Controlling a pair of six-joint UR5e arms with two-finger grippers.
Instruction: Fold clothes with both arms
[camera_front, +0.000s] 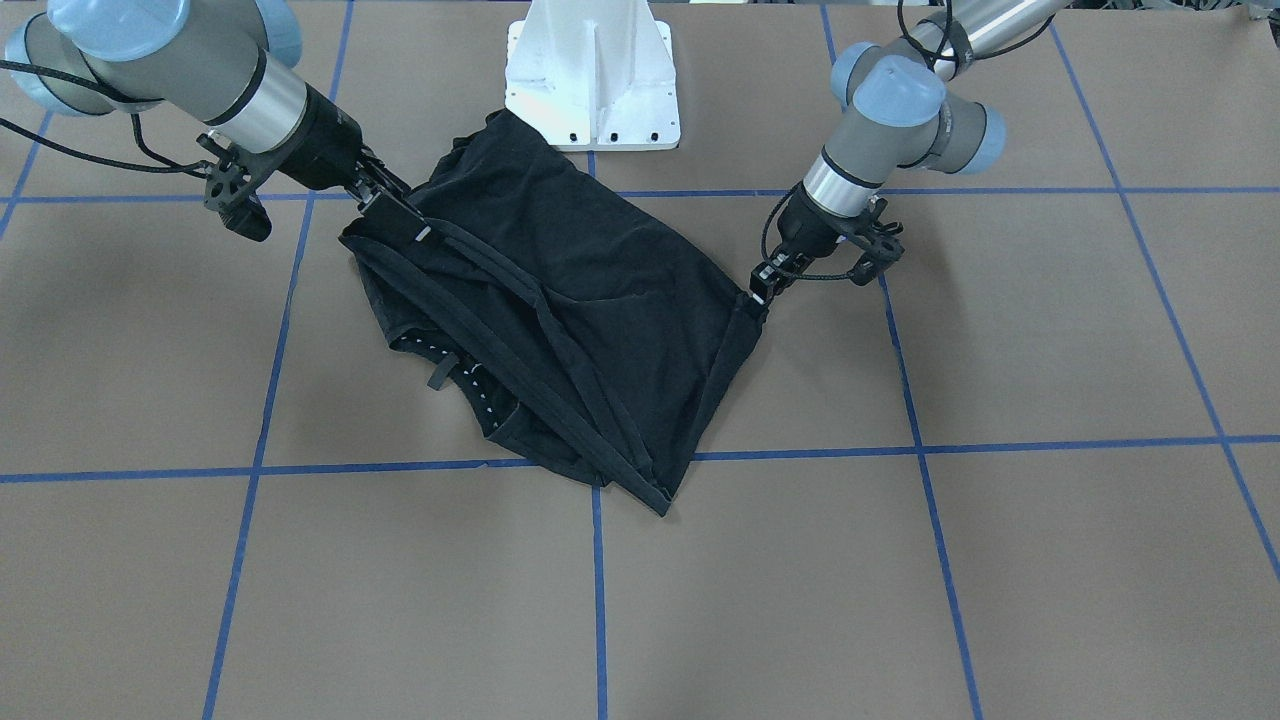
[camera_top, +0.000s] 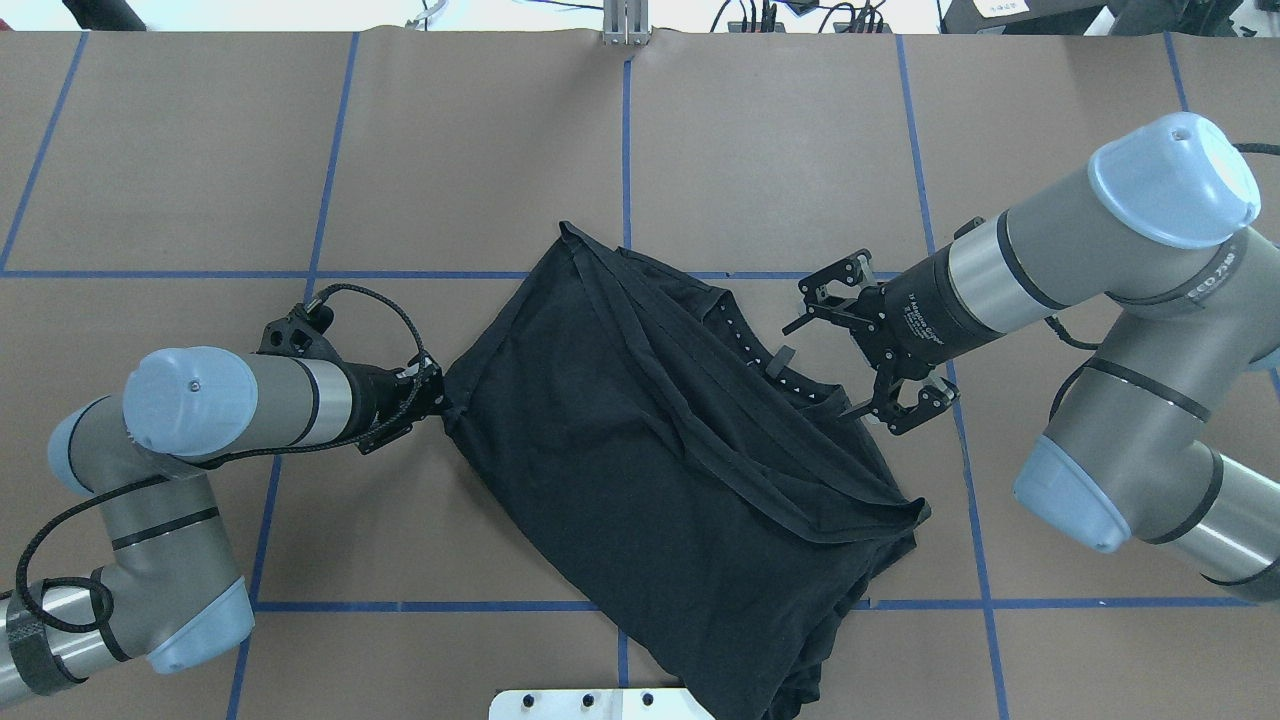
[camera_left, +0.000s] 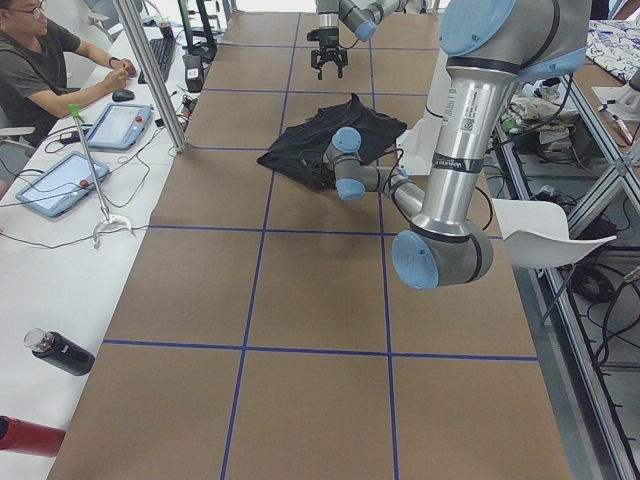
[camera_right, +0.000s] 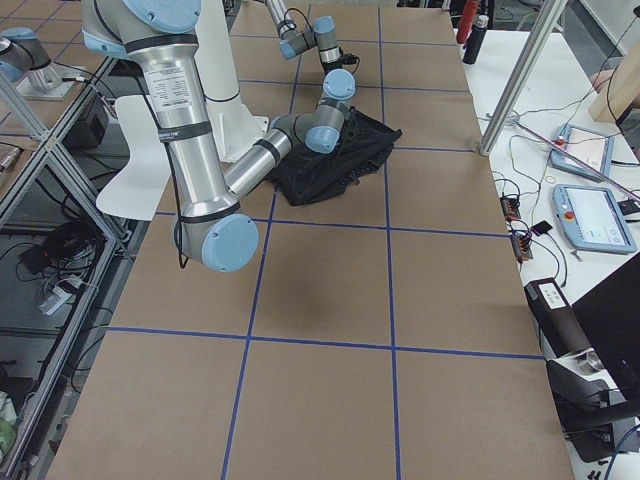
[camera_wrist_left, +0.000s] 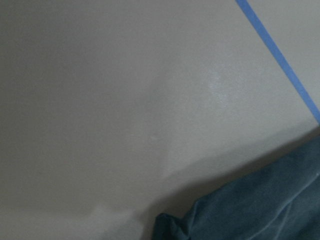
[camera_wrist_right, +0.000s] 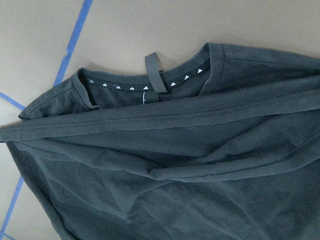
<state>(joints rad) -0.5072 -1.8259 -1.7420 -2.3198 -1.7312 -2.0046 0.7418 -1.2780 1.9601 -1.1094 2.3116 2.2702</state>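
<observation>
1. Left gripper (camera_top: 438, 395) pinches the black T-shirt's (camera_top: 640, 450) edge, closed on cloth.
2. Right gripper (camera_top: 822, 368) hangs spread wide above the collar (camera_top: 740, 335), gripping nothing.
3. Crumpled on the brown table (camera_top: 300, 150), the T-shirt touches the white pedestal (camera_top: 560, 703).
4. Cables (camera_top: 760, 15) line the far edge.

The T-shirt (camera_top: 650, 450) runs off the overhead view's bottom edge, and at the left the tips of the left gripper (camera_top: 442, 395) merge, black on black, with the cloth's corner. The left wrist view is blurred, catching only a scrap of cloth cut by its lower right edge
</observation>
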